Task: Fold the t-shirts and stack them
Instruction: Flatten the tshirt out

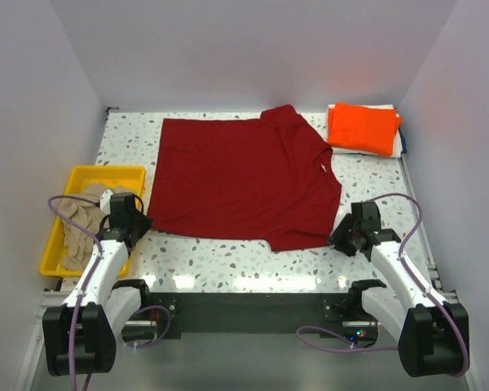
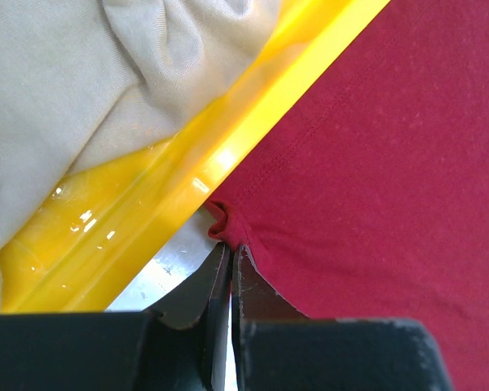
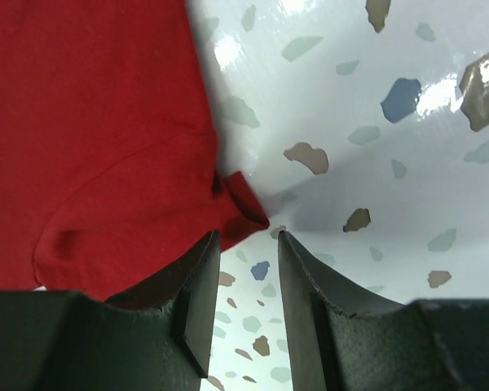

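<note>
1. While both arms reach in from the near edge of the speckled table (image 1: pixel 228 262), I see the dark red t-shirt (image 1: pixel 236 175) spread flat across the middle of it. Its neck opening points toward the right edge.
2. My left gripper (image 1: pixel 141 221) sits at the shirt's near-left corner. In the left wrist view its two fingers are pressed together, and a small pucker of the red hem (image 2: pixel 222 218) is pinched at their tips.
3. My right gripper (image 1: pixel 343 236) is low at the shirt's near-right corner, where a sleeve ends. In the right wrist view its fingers (image 3: pixel 197 285) stand apart, with bare table showing in the gap between them. The folded sleeve tip (image 3: pixel 243 208) lies just ahead of that gap. One finger overlaps the red cloth, but nothing is clamped.
4. The yellow plastic tray (image 1: pixel 106 173) lies along the left edge of the table. Its right wall is just beside the red shirt's left hem, and I cannot tell whether they touch.
5. A crumpled beige t-shirt (image 1: pixel 80 224) lies inside the tray, bunched toward the near end.
6. The bright orange t-shirt (image 1: pixel 363 128) is folded into a neat rectangle at the far right corner of the table. It rests on a pale folded cloth (image 1: pixel 398 145) whose edge shows along its right side. This stack is close to the red shirt's far sleeve but apart from it.
</note>
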